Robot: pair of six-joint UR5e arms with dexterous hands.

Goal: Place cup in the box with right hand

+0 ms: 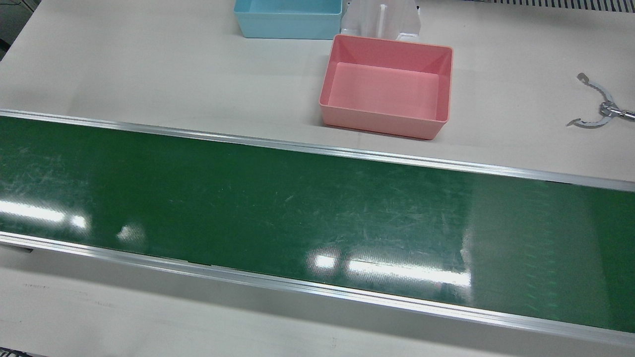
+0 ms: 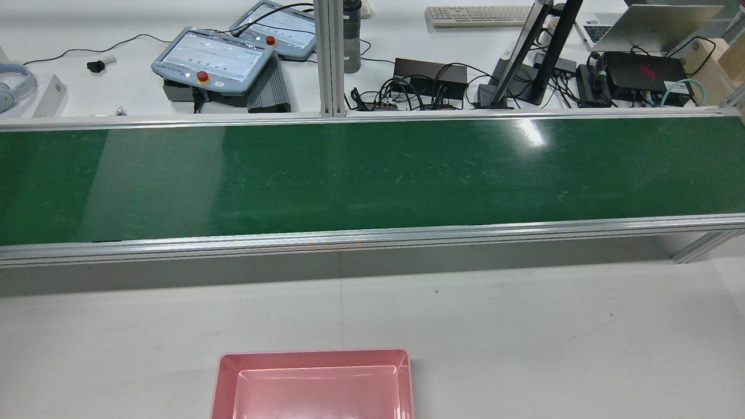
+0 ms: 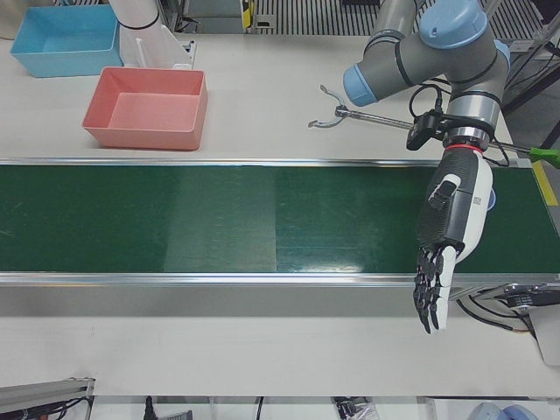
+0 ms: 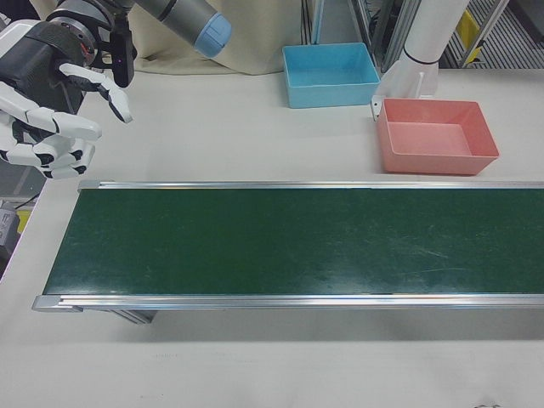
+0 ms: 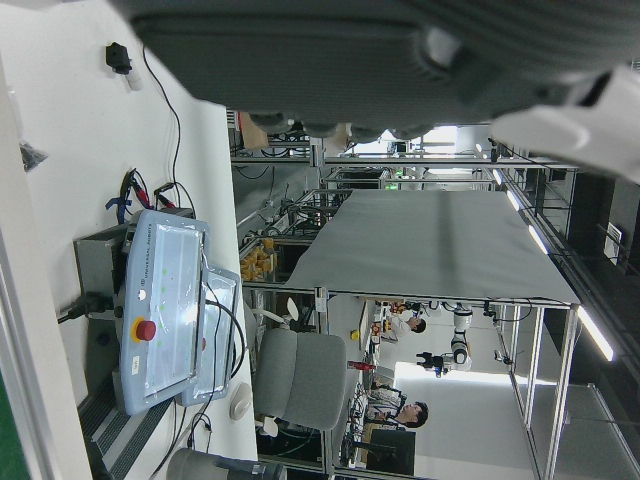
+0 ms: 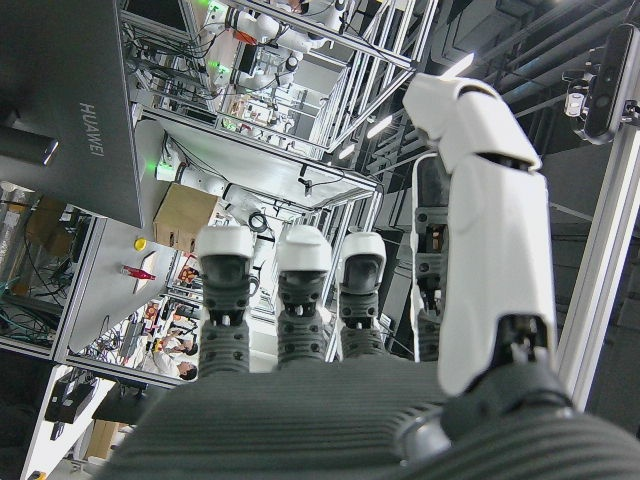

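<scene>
No cup shows in any view. The pink box [image 1: 387, 89] stands empty on the white table behind the green belt; it also appears as the pink box [image 4: 435, 136], [image 3: 147, 107] and, at the bottom edge of the rear view, [image 2: 314, 384]. My right hand [image 4: 53, 98] hovers off the belt's far left end in the right-front view, far from the box, partly open with fingers [image 6: 290, 300] curled and nothing in them. My left hand [image 3: 448, 241] hangs over the other end of the belt, open, fingers pointing nearly level, holding nothing.
The green conveyor belt [image 1: 278, 213] with aluminium rails crosses the table. A blue box [image 1: 287, 17] stands beside the pink one, next to a white arm pedestal [image 4: 416, 59]. Metal tongs [image 1: 598, 109] lie on the table near my left arm. Teach pendants [image 2: 215, 58] and cables sit beyond the belt.
</scene>
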